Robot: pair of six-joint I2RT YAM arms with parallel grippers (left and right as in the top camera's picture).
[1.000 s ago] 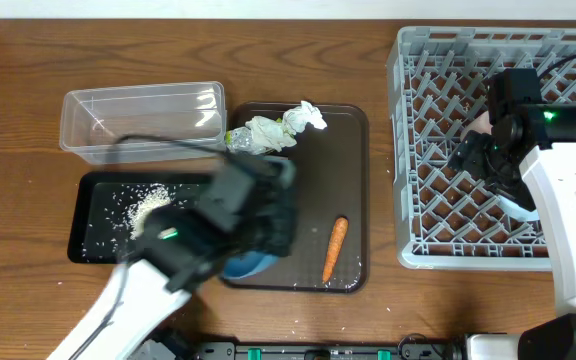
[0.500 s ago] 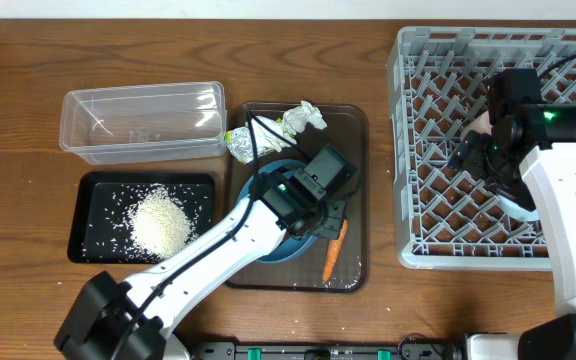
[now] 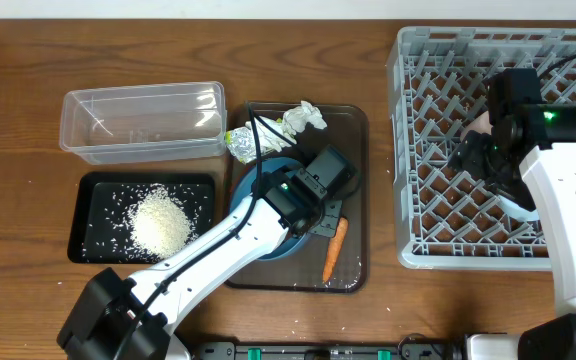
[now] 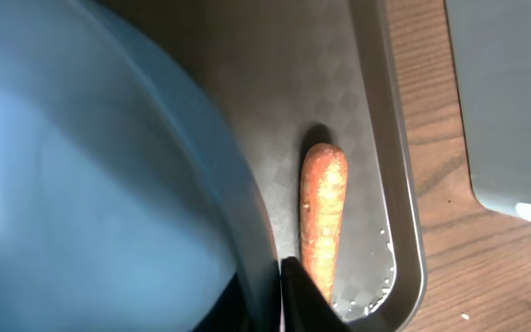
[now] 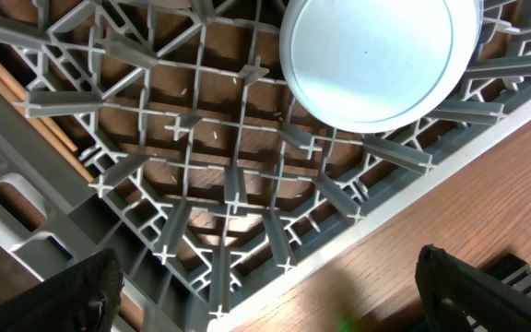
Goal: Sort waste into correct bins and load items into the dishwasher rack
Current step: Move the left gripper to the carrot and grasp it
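The left gripper [image 3: 320,225] sits at the centre of the overhead frame, at the right rim of the dark-blue bowl [image 3: 268,215], which rests on the brown serving tray [image 3: 353,125]. In the left wrist view one dark finger [image 4: 302,293] at the bottom edge lies along the outside of that rim. Its partner lies on the inner side, and the claw is nearly shut on the rim, but it cannot be told whether it is taking hold of the bowl or letting go. A rim hold would suit a bowl too wide to span, and no food shows in it, but whether the bowl is being left on the tray or taken to the dishwasher rack [image 3: 418,150] on the right is not clear either. The rice [image 3: 160,222] lies heaped in the black bin [image 3: 80,215] at lower left, with the clear tub [image 3: 143,125] above it. The carrot [image 4: 324,217] lies just beside bowl and finger, near enough to be nudged by a lift, and the wrappers [image 3: 268,130] sit at the tray's top. The right gripper [image 5: 279,290] hovers over the rack's lattice, fingers spread wide with nothing between them, seemingly parked. A pale-blue dish [image 5: 376,55] and the pinkish-white cup [image 3: 478,122] are already in the rack.
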